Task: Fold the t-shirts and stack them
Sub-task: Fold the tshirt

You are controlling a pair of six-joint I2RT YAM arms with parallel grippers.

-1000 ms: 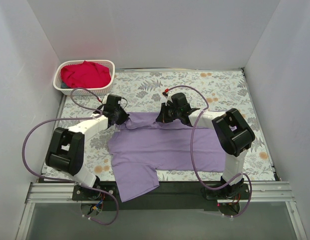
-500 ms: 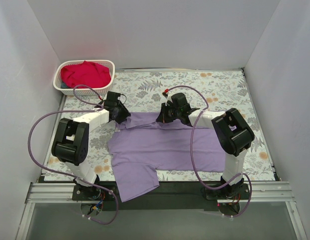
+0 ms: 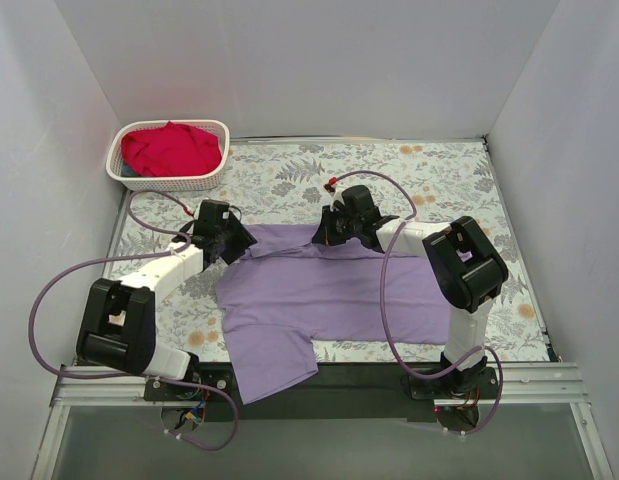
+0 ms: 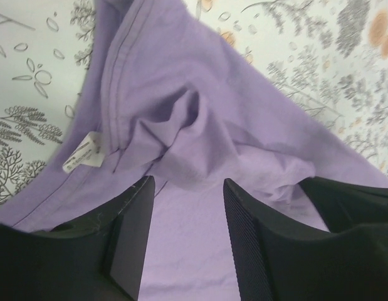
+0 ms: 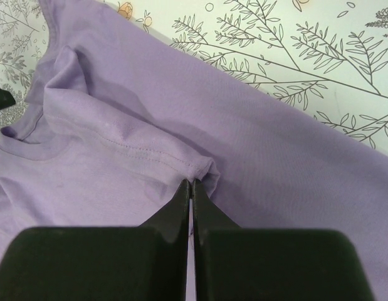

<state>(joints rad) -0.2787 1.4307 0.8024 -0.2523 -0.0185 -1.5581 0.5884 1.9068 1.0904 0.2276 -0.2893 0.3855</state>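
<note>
Lavender t-shirt (image 3: pixel 329 290): spread mostly flat across the middle of the floral desk (image 3: pixel 389 170), between the two arms. One near corner hangs over the front edge of the desk, on the left-arm side.
Far edge of the lavender t-shirt: both arms reach in here, the left one at the far-left corner of the cloth and the right one near the middle of that edge.
Left fingers (image 4: pixel 140 207): released and standing apart, with nothing clamped between them. A crumpled bump of lavender cloth sits just past their tips.
Left wrist view: the ribbed neck seam (image 4: pixel 112 94) runs up the left side of the cloth, and a small white label (image 4: pixel 83 152) lies beside it, near the left-hand finger.
Right fingers (image 5: pixel 192 188): clenched tight together, grasping a small pucker of the lavender t-shirt where a stitched seam meets their tips.
Right wrist view: the cloth lies smooth around the pinch, with a soft fold running off toward the neck opening at the left, and the bare floral desk shows beyond the cloth's far edge.
Red t-shirt (image 3: pixel 169 148): bunched in a heap inside the white lattice basket (image 3: pixel 169 183), well apart from both arms.
Basket position: at the far-left corner of the desk, against the white walls.
Cables (image 3: pixel 389 300): purple loops trail from each arm, and the right one crosses over the lavender cloth.
</note>
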